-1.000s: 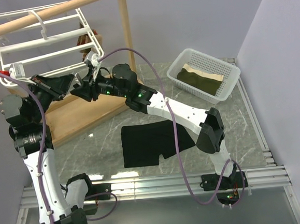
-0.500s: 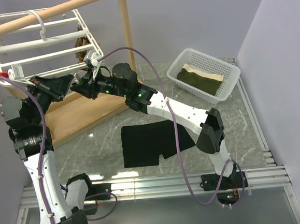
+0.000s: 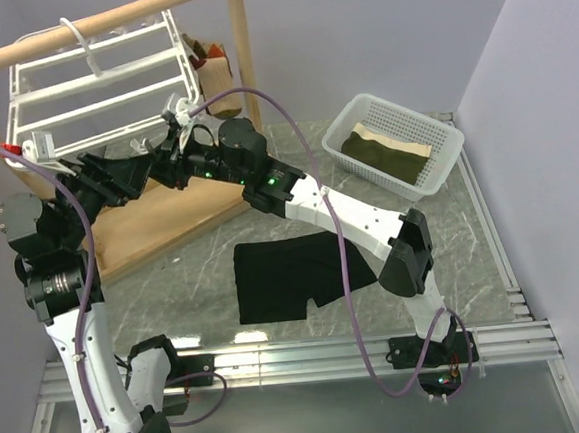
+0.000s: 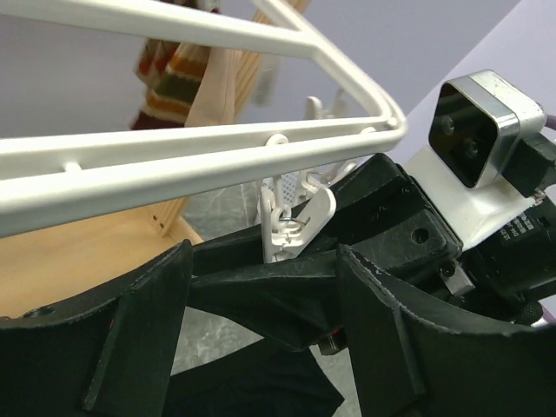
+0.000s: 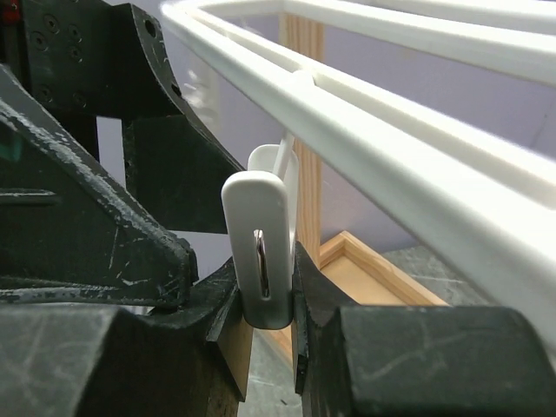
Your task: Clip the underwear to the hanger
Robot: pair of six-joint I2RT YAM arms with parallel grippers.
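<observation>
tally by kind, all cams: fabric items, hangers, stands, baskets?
Fabric items: 3 (black underwear, olive-and-tan folded cloth, striped brown garment)
Hanger: 1
Wooden pole stand: 1
White mesh basket: 1
Total: 6

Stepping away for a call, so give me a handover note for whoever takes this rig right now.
Left gripper: open, facing the clip.
Right gripper: shut on a small white plastic clip dangling from the white plastic rectangular hanger, which hangs on the wooden pole.
Black fabric underwear: flat on the marble table, untouched.
Done: clip grasped.
Left: pick up underwear, clip it to the hanger.
</observation>
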